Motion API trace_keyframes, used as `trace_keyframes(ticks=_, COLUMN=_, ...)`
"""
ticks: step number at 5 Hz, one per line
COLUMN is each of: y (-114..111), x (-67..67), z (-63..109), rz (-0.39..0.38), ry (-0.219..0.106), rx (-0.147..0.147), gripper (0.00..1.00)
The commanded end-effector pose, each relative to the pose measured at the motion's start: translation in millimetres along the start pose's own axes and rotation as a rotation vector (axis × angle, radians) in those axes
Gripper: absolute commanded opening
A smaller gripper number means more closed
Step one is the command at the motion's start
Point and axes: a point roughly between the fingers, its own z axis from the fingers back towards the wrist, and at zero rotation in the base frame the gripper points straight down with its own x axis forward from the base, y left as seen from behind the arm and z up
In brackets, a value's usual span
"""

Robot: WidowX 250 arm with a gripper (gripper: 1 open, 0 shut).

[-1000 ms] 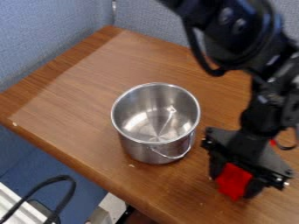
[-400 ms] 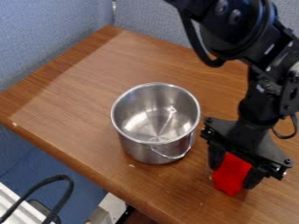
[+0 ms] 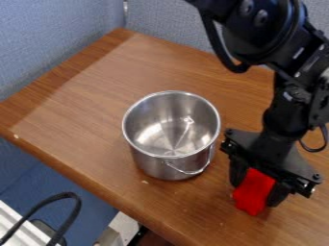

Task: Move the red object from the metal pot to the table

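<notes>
Red object (image 3: 253, 192) is out of the metal pot (image 3: 172, 125) and down at the table (image 3: 85, 85), near the front edge, pot well apart on the far side of it from the arm. Gripper (image 3: 271, 184) is right over it, fingers spread partway by the look of it, block between or just under them. Can't tell whether the pads bear on it or it's loose (the dark fingers hide the contact), nor whether its underside is fully on the wood.

My read: this is the place/release step, nearly done. Next move: confirm the block is seated, open wide, then lift straight up — no sideways drift, or a finger could drag or tip it.
</notes>
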Motion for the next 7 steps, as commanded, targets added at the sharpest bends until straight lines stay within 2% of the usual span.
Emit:
trace_keyframes(ticks=1, y=4, x=8.6, z=11.3, rz=-0.01, ry=-0.03, rx=-0.003, gripper=0.0)
trace_keyframes(ticks=2, y=8, x=9.7, z=15.5, rz=-0.018, ry=-0.024, rx=0.006, gripper=0.0)
trace_keyframes(ticks=4, y=12, x=-6.1, z=16.2, rz=-0.019, ry=-0.019, rx=0.019, gripper=0.0)
trace_keyframes(ticks=7, y=1, x=-15.4, z=37.3, rz=-0.059, ry=-0.03, rx=0.034, gripper=0.0)
